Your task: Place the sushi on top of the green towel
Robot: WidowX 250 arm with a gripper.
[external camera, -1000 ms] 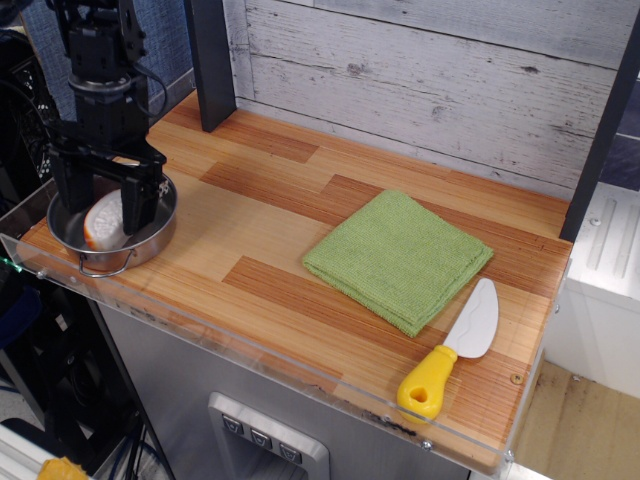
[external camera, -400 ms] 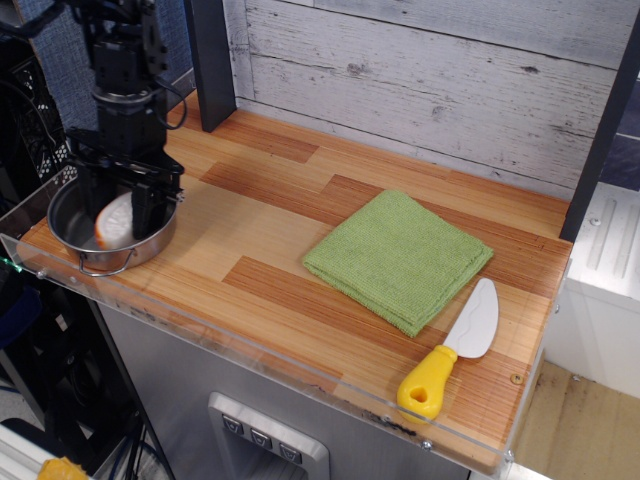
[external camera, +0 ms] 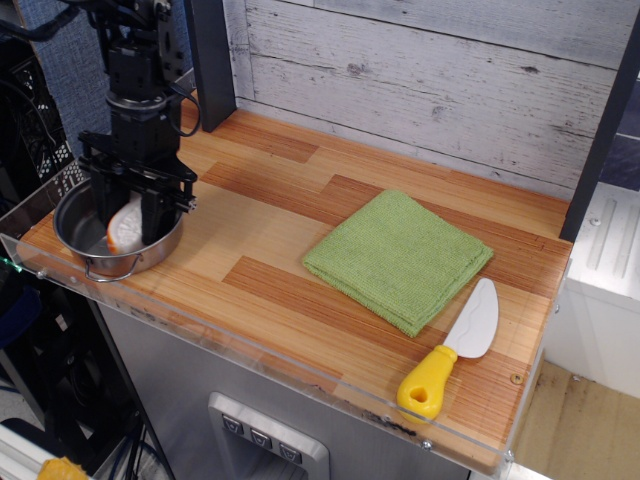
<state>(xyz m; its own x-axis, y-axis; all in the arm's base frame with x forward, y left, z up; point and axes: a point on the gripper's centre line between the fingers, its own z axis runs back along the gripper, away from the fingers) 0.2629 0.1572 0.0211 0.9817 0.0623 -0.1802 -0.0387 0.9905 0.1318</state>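
The sushi (external camera: 125, 226), a small white piece with an orange edge, sits between the black fingers of my gripper (external camera: 131, 218), which is shut on it. It hangs tilted, low inside a round metal bowl (external camera: 74, 216) at the table's left end. The arm partly hides the sushi's top. The green towel (external camera: 398, 258), a folded light-green square, lies flat in the middle-right of the wooden table, well to the right of the gripper, with nothing on it.
A toy knife (external camera: 456, 346) with a white blade and yellow handle lies at the towel's front right corner. A dark post (external camera: 209, 62) stands behind the bowl. A grey plank wall backs the table. A clear plastic lip (external camera: 300, 375) runs along the front edge.
The gripper with the sushi has moved a little to the right, still low in the bowl. The towel and the knife have not moved.
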